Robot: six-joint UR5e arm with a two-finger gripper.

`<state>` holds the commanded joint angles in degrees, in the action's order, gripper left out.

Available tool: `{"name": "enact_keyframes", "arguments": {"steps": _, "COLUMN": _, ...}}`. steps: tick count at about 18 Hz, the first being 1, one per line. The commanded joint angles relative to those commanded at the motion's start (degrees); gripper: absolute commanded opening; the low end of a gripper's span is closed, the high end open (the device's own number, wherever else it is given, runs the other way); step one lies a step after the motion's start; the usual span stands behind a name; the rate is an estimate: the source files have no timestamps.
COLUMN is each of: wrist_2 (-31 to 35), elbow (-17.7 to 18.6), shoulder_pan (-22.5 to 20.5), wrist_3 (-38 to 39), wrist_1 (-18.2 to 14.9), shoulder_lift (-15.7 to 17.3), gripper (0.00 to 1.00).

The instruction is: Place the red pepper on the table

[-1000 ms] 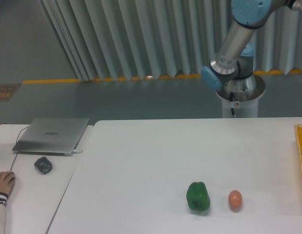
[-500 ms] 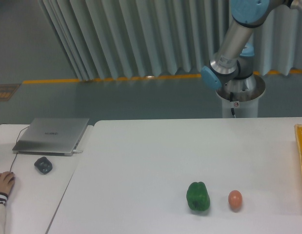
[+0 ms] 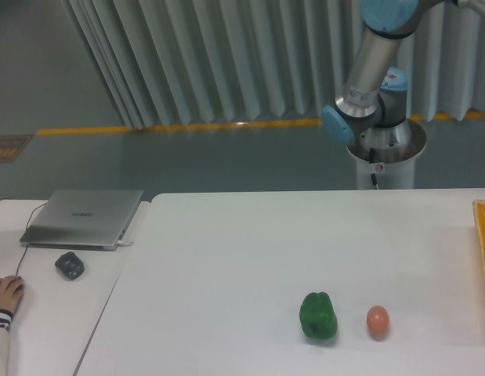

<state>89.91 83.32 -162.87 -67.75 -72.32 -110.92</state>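
Neither the red pepper nor the end effector is shown, so its grip and the pepper's bearing from it cannot be told; only the table (image 3: 226, 258) and arm (image 3: 366, 70) are seen.

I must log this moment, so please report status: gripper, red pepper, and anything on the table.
Gripper out of frame, only the arm visible. Red pepper not in view. Table holds green pepper and egg, apart, both upright.

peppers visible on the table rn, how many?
1: the green pepper, near the front edge of the table, just left of the egg. No red pepper shows; the frame's right edge may hide one.
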Motion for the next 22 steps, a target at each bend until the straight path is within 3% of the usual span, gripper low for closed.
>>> {"name": "enact_keyframes", "arguments": {"steps": 6, "wrist_2": 0.17, "elbow": -0.53, "shoulder_pan": 5.27, "wrist_3": -0.19, "wrist_1": -4.23, "shoulder_lift": 2.03, "gripper": 0.45}}
{"name": "enact_keyframes", "arguments": {"steps": 12, "wrist_2": -0.79, "elbow": -0.79, "shoulder_pan": 11.50, "wrist_3": 2.96, "wrist_1": -10.73, "shoulder_lift": 4.22, "gripper": 0.45}}
{"name": "enact_keyframes", "arguments": {"steps": 16, "wrist_2": -2.27, "elbow": -0.62, "shoulder_pan": 15.99, "wrist_3": 8.85, "wrist_1": -11.00, "shoulder_lift": 4.40, "gripper": 0.45}}
{"name": "enact_keyframes", "arguments": {"steps": 19, "wrist_2": -10.18, "elbow": 0.70, "shoulder_pan": 16.79, "wrist_3": 12.55, "wrist_1": -11.18, "shoulder_lift": 4.66, "gripper": 0.46}}
{"name": "enact_keyframes", "arguments": {"steps": 22, "wrist_2": -9.32, "elbow": 2.11, "shoulder_pan": 19.07, "wrist_3": 12.73, "wrist_1": -10.74, "shoulder_lift": 4.49, "gripper": 0.48}}
